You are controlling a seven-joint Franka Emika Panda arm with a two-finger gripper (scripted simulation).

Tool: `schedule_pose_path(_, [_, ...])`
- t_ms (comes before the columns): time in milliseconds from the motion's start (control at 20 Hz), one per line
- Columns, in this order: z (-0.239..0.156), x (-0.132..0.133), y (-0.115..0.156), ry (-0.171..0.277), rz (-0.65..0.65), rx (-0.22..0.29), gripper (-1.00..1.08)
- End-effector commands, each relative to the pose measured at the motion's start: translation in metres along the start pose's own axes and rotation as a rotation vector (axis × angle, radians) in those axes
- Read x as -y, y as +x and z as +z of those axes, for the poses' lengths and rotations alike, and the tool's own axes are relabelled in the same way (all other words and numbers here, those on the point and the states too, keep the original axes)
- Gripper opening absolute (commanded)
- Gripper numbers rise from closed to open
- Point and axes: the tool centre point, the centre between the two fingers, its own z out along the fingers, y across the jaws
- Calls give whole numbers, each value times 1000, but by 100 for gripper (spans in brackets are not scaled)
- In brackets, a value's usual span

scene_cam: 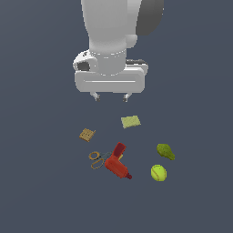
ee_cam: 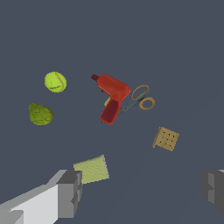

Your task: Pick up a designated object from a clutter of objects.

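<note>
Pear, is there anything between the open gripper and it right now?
Nothing visible blocks it. The gripper hangs open above the sponge; the pear lies apart from the tennis ball and the drill.

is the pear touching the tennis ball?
No, in the exterior view the pear and the tennis ball lie apart, with bare floor showing between them.

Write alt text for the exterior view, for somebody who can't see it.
A white robot arm's open gripper hangs empty above six small objects scattered on a dark grey surface. Nearest below it lies a flat yellow-green pad; a tan waffle-like square, orange-handled scissors and a red power drill lie toward the view's left, an olive-green pear and a tennis ball toward its right.
</note>
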Motion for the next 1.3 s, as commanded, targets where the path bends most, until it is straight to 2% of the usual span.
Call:
schedule_pose_path(0, [0,0,0,0,0,0,100])
schedule_pose_path(850, [-4,-3,-1,8,-31,-12,100])
schedule_pose_path(1250, [13,15,11,-3,-75,-6,100])
